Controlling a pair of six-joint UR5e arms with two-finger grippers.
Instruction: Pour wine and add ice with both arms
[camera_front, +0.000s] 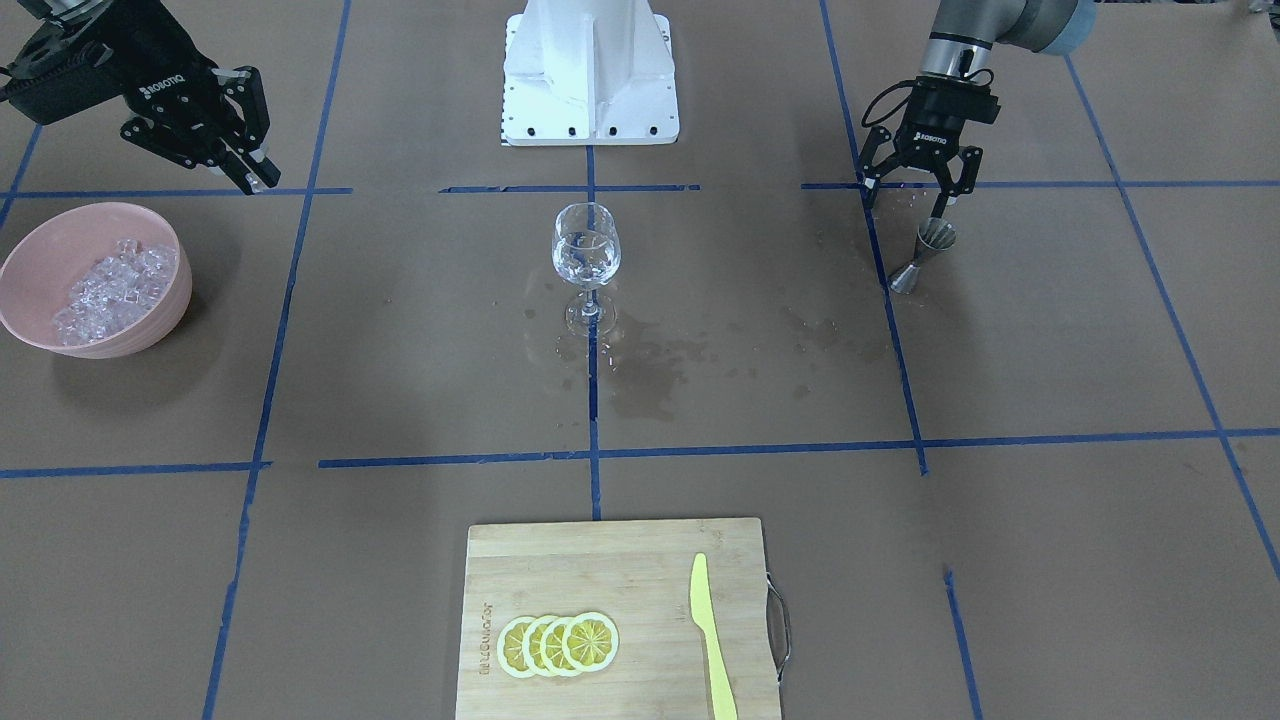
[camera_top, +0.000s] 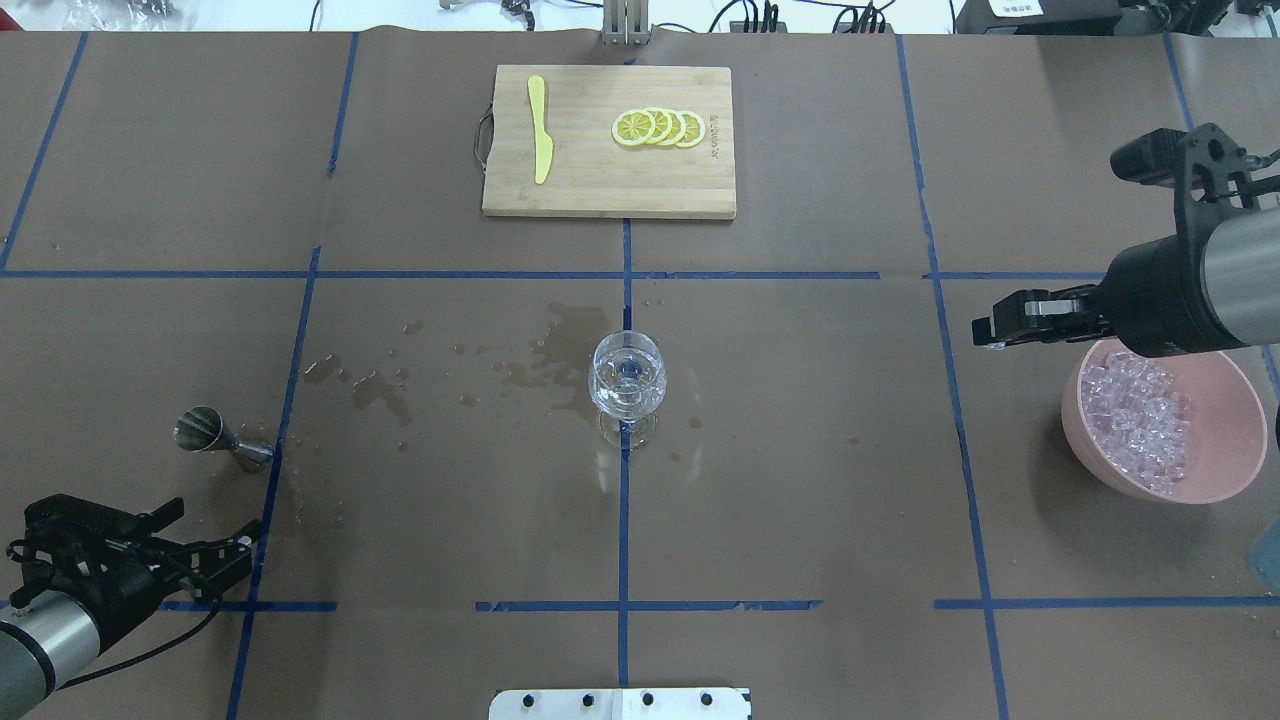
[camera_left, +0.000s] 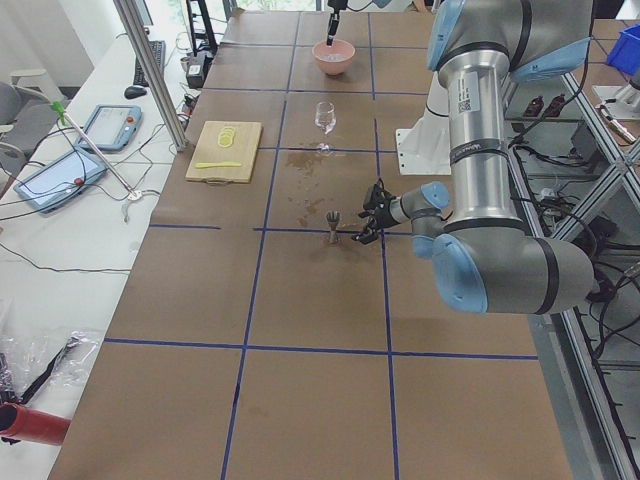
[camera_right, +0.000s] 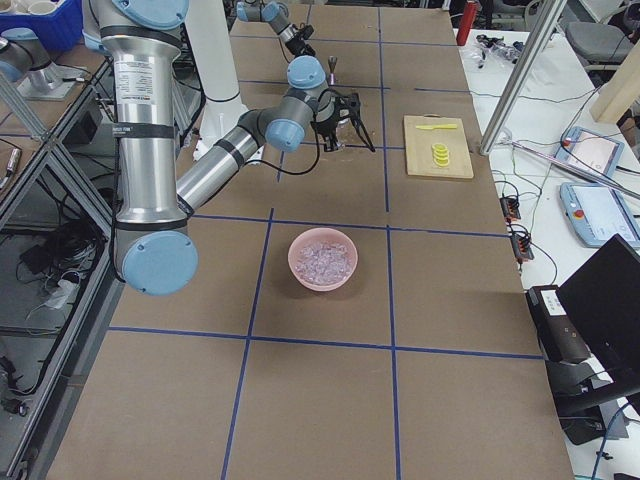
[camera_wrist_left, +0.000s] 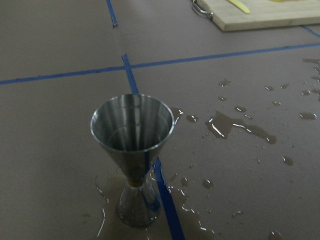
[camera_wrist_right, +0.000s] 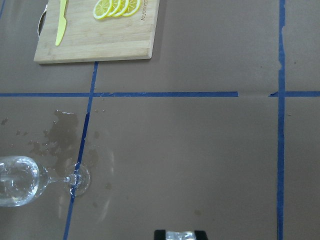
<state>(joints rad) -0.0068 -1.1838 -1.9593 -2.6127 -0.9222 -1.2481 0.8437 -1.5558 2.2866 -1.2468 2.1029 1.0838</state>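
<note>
A clear stemmed glass (camera_front: 586, 255) stands at the table's middle, and any wine in it is hard to make out. The pink bowl (camera_front: 150, 318) holds a heap of ice (camera_front: 112, 285). My right gripper (camera_front: 255, 172) hovers just outside the bowl's rim, on the glass's side. It is shut on a clear ice cube (camera_wrist_right: 180, 234) that shows between its fingertips in the right wrist view. Beside a steel jigger (camera_front: 925, 255) hangs my left gripper (camera_front: 915, 195), open and empty. The jigger (camera_wrist_left: 132, 130) stands upright in a small puddle.
Wet stains (camera_front: 650, 365) spread over the brown paper between glass and jigger. A wooden cutting board (camera_front: 620, 560) carries lemon slices (camera_front: 558, 644) and a yellow knife (camera_front: 712, 640). The white pedestal (camera_front: 590, 70) stands at the robot's side of the table.
</note>
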